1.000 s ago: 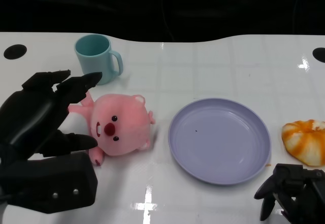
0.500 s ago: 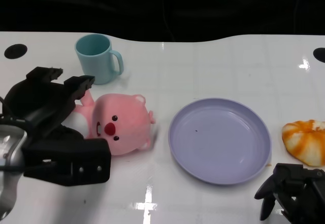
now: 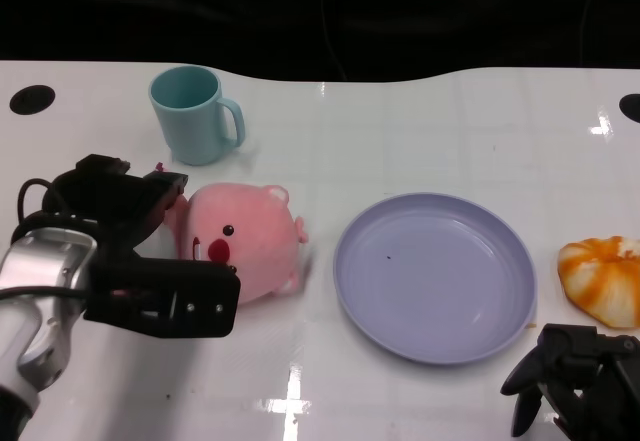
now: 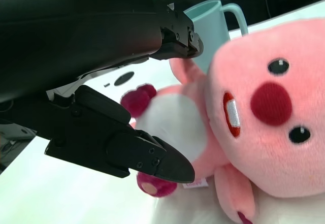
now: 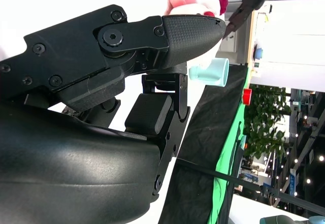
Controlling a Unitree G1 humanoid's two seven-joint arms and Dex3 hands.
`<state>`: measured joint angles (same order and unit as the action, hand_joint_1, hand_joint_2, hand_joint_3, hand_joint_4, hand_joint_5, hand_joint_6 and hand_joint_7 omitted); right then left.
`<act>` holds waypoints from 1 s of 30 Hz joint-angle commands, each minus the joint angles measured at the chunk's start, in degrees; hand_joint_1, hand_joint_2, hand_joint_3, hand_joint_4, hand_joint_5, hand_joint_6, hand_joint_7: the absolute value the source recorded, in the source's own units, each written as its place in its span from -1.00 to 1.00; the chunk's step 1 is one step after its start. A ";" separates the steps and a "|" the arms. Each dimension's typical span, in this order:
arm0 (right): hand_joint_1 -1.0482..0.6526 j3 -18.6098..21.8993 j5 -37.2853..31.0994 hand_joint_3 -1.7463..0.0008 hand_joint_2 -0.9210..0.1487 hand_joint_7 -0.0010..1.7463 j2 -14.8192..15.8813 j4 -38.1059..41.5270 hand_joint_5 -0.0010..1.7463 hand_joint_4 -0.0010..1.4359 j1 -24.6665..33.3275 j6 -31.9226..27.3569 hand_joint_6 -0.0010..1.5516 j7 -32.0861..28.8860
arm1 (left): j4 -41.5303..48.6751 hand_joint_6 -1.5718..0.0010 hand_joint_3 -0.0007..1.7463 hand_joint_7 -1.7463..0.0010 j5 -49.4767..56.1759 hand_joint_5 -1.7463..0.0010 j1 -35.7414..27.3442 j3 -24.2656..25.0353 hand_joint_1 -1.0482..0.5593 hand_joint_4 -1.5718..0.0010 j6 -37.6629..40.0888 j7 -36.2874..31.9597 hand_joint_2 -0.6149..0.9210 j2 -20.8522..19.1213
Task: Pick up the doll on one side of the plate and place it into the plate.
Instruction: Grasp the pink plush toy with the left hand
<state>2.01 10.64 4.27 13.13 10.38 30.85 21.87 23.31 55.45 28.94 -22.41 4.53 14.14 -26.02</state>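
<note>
The pink plush doll lies on the white table, to the left of the lilac plate, which has nothing in it. My left hand is at the doll's left side. In the left wrist view the doll lies between the fingers, which stand apart on either side of its white belly; no firm grip shows. My right hand hovers above the table's near right edge, holding nothing, its fingers apart.
A teal mug stands behind the doll, close to my left hand; it also shows as the mug in the left wrist view. An orange-and-white bun-like thing lies to the right of the plate. Black holes mark the table's far corners.
My left hand has come down and in from the left, onto the doll's left side, its fingers now around the doll's body. The doll, the plate and my right hand have stayed put.
</note>
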 commanded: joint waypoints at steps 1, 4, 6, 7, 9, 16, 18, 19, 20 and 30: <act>-0.94 0.24 0.22 0.59 -1.00 0.09 0.39 -0.95 0.49 0.52 0.54 -0.02 0.40 -0.21 | 4.06 0.78 -1.00 1.00 -0.97 0.79 2.66 -1.27 -0.61 0.99 0.24 -0.65 0.97 0.56; -0.94 0.21 0.66 0.59 -1.00 0.09 0.32 -1.38 0.49 0.52 0.79 -0.40 0.40 -0.05 | 9.26 0.78 -1.00 1.00 -1.21 0.81 4.94 -2.97 -0.60 0.98 0.11 -1.35 0.96 2.16; -0.95 0.21 0.63 0.60 -1.00 0.09 0.30 -1.52 0.48 0.52 0.86 -0.39 0.41 -0.11 | 11.84 0.78 -1.00 1.00 -1.46 0.83 6.05 -4.07 -0.62 0.97 -0.29 -2.08 0.97 2.81; -0.95 0.19 0.70 0.60 -1.00 0.09 0.29 -1.63 0.48 0.52 0.90 -0.42 0.41 -0.08 | 13.23 0.78 -1.00 1.00 -1.59 0.83 6.60 -4.71 -0.62 0.97 -0.72 -2.48 0.97 3.13; -0.95 0.19 0.57 0.60 -1.00 0.08 0.31 -1.82 0.48 0.52 1.01 -0.48 0.41 -0.19 | 16.32 0.78 -1.00 1.00 -2.01 0.84 7.69 -5.85 -0.61 0.96 -1.42 -3.64 0.97 4.01; -0.96 0.09 0.47 0.60 -1.00 0.07 0.27 -1.89 0.48 0.52 1.21 -0.08 0.41 -0.07 | 28.20 0.69 -0.98 0.97 -3.84 0.86 11.98 -8.46 -0.55 0.87 -1.72 -4.56 0.99 7.79; -0.96 0.07 0.36 0.60 -1.00 0.07 0.23 -2.02 0.47 0.52 1.31 0.01 0.41 -0.16 | 31.40 0.63 -0.96 0.96 -4.44 0.87 12.93 -9.20 -0.55 0.79 -2.30 -5.38 1.00 8.55; -0.96 0.06 0.32 0.60 -1.00 0.07 0.21 -2.08 0.47 0.52 1.35 0.04 0.41 -0.21 | 32.75 0.59 -0.94 0.96 -4.76 0.87 13.31 -9.53 -0.55 0.74 -2.62 -5.90 1.00 8.84; -0.96 0.05 0.30 0.60 -1.00 0.07 0.20 -2.12 0.47 0.52 1.37 0.05 0.41 -0.24 | 33.76 0.57 -0.93 0.96 -5.04 0.87 13.63 -9.81 -0.55 0.72 -2.90 -6.35 1.00 9.04; -0.97 0.02 0.65 0.62 -1.00 0.06 0.27 -1.89 0.46 0.52 1.33 -0.12 0.41 0.22 | 46.02 0.25 -1.00 0.95 -8.25 0.88 14.88 -11.40 -0.07 0.29 -5.72 -13.11 0.92 13.11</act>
<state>1.88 10.80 4.23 11.40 11.48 30.70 22.13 66.88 48.10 47.21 -33.38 0.38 0.52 -14.04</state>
